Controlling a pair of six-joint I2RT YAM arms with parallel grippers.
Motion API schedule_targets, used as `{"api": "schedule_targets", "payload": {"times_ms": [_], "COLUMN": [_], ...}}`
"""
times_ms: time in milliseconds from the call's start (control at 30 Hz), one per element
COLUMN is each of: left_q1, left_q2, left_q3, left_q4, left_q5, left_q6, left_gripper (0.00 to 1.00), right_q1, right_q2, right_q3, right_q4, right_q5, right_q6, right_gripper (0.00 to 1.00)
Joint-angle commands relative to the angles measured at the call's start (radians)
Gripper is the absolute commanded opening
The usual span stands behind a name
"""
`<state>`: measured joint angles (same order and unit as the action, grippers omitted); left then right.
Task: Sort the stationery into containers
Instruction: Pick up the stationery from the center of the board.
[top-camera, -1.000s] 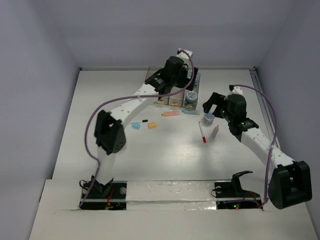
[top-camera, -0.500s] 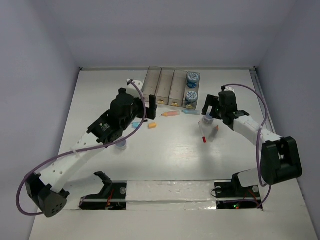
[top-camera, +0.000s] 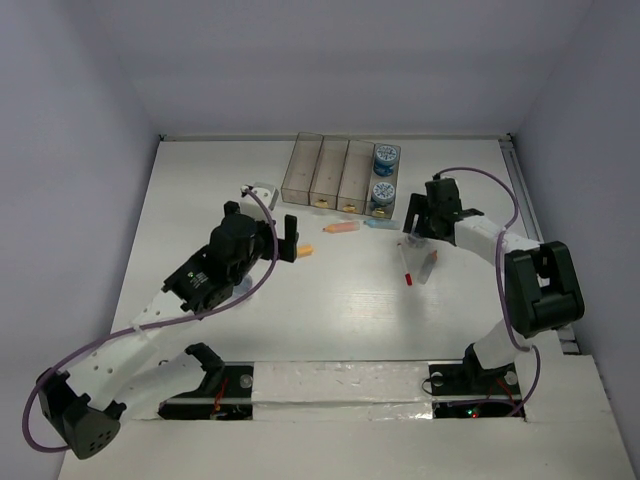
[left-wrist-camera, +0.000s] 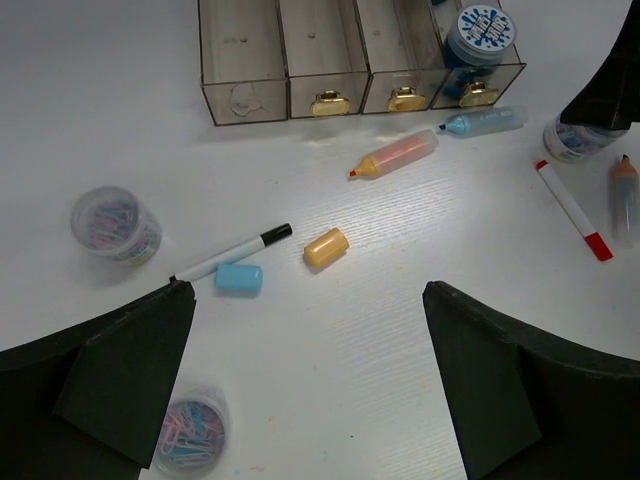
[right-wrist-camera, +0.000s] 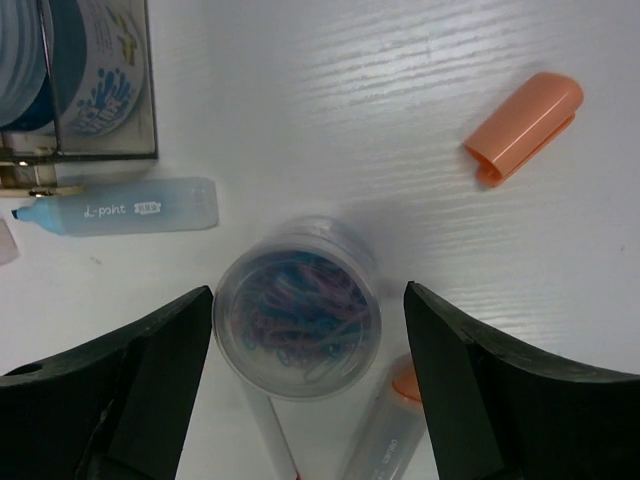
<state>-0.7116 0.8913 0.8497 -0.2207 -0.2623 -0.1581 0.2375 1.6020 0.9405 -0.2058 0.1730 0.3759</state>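
Observation:
Four joined translucent bins (top-camera: 325, 170) stand at the back; the rightmost one holds two blue-patterned jars (top-camera: 384, 158). My right gripper (right-wrist-camera: 305, 330) is open, its fingers on either side of a clear jar of paper clips (right-wrist-camera: 298, 308) on the table. A red/white pen (top-camera: 406, 267) and an orange-tipped marker (top-camera: 430, 265) lie just below that jar. My left gripper (left-wrist-camera: 320, 400) is open and empty above the table. Ahead of it lie a black/white pen (left-wrist-camera: 230, 253), a blue cap (left-wrist-camera: 239, 279), an orange cap (left-wrist-camera: 326, 247), an orange marker (left-wrist-camera: 395, 155) and a blue marker (left-wrist-camera: 485, 122).
Two more clear jars of paper clips (left-wrist-camera: 116, 225) (left-wrist-camera: 190, 435) stand left of my left gripper. An orange cap (right-wrist-camera: 525, 125) lies right of the right gripper. White walls enclose the table at the back and sides.
My left arm has pulled back from the bins toward the near left, open and empty. My right gripper has moved down, staying over the clear jar.

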Motion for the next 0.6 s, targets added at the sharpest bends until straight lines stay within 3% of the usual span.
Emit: {"api": "schedule_targets", "payload": {"times_ms": [0,167,300,567], "left_q1": [0.003,0.003,0.003,0.003], "left_q2": [-0.029,-0.014,-0.031,-0.045], "left_q3": [-0.018,-0.031,-0.037,-0.043], "left_q4": [0.053,0.073,0.081,0.084], "left_q5": [0.011,0.060,0.066,0.061], "left_q6": [0.020,0.028,0.028,0.020], "left_gripper": [0.99,0.99,0.99,0.99], "right_q1": [0.010,0.010,0.010,0.010], "right_q2": [0.006,0.016,0.024,-0.093], "right_q3": [0.075,0.102,0.127,0.268], "right_q4": [-0.023,-0.058,-0.086,-0.119], "right_q5": [0.055,0.069,0.072,0.002], "right_q6": [-0.019,-0.025,-0.026,-0.038], "right_gripper": [0.80,0.57,0.47,0.45]}}
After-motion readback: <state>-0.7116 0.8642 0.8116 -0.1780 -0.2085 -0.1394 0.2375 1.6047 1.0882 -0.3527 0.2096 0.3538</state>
